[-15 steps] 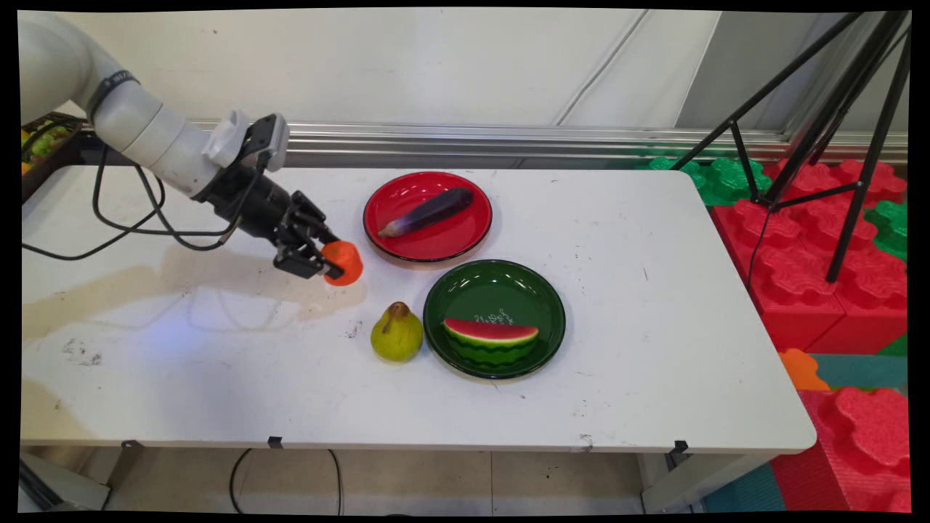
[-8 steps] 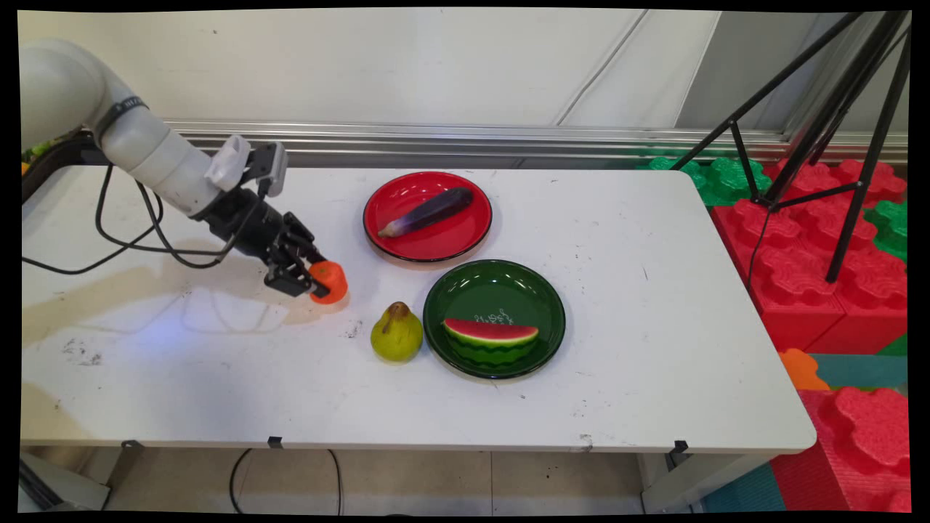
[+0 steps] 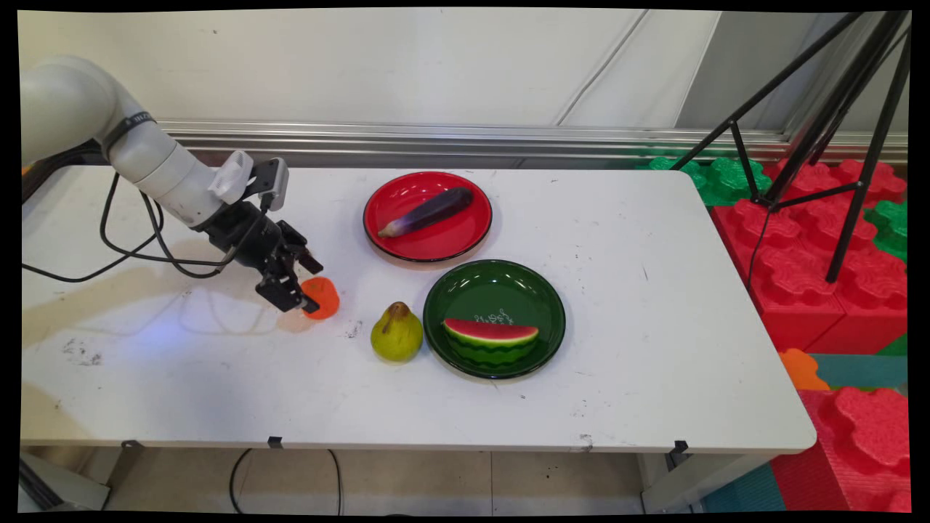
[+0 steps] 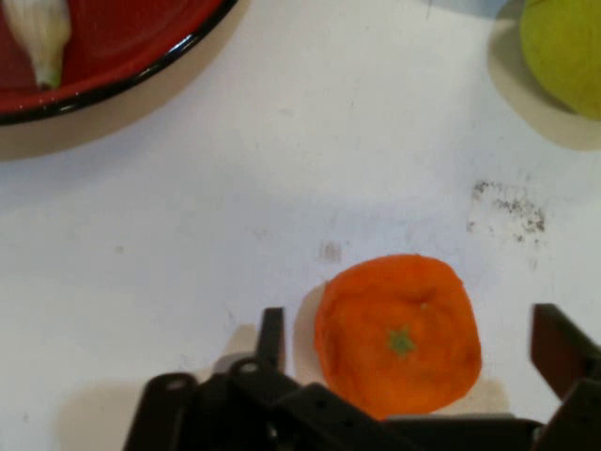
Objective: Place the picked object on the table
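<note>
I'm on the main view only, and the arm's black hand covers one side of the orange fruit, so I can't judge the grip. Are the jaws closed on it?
Observer: No. In the hand view the jaws stand open on either side of the round orange toy mandarin, with bare white table showing in the gap at each side.
Operator: Is it centred between them?
Observer: Not quite. The gap looks narrower on that view's left than on its right.
Operator: Which way does the fruit face?
Observer: Its small green stem mark faces the hand camera.
</note>
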{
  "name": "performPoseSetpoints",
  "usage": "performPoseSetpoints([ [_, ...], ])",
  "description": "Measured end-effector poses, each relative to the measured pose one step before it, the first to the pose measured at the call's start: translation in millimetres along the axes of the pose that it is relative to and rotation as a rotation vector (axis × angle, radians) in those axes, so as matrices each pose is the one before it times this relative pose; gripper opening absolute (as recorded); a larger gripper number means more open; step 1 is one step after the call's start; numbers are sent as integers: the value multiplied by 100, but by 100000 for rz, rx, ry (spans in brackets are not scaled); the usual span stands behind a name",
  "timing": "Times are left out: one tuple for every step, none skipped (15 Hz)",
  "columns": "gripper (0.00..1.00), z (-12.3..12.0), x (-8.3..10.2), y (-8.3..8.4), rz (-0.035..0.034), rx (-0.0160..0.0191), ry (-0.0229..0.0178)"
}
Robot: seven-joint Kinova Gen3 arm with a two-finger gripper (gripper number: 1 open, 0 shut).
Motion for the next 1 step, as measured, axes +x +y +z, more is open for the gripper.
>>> performPoseSetpoints([
  [100,20,-65,-66,-145,-97,-2],
])
